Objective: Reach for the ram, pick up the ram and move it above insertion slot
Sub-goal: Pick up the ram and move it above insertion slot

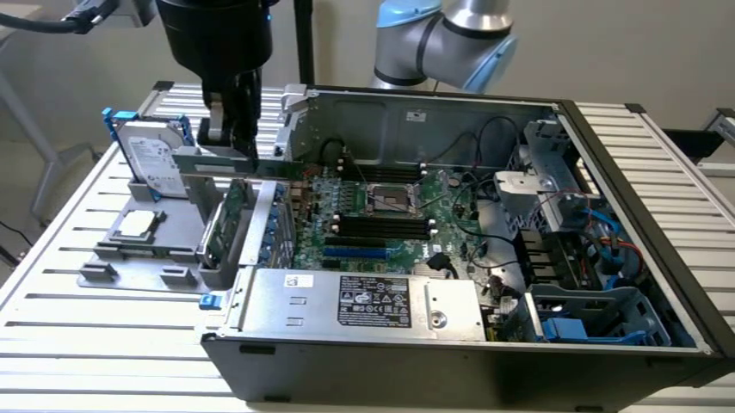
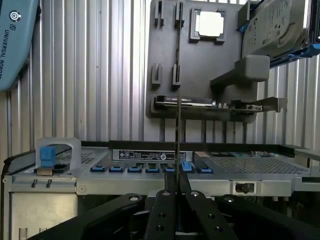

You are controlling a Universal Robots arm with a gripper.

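Note:
My gripper (image 1: 230,142) hangs over the exterior view's left, above the grey fixture plate (image 1: 126,258) and beside the open computer case. It is shut on the ram (image 1: 275,168), a long thin stick held level and lifted off the plate. In the wrist view the fingers (image 2: 192,205) pinch the ram (image 2: 177,145) edge-on, so it shows as a thin dark line running away from them. The black insertion slots (image 1: 379,228) lie on the green motherboard (image 1: 344,198) inside the case, toward the exterior view's right of the gripper.
The plate also holds a silver hard drive (image 1: 155,163), a square processor (image 1: 138,225) and an upright green expansion card (image 1: 236,215). The case wall (image 1: 287,112), its power supply (image 1: 367,301) and cables (image 1: 494,198) surround the motherboard. A slatted metal table (image 1: 69,344) lies underneath.

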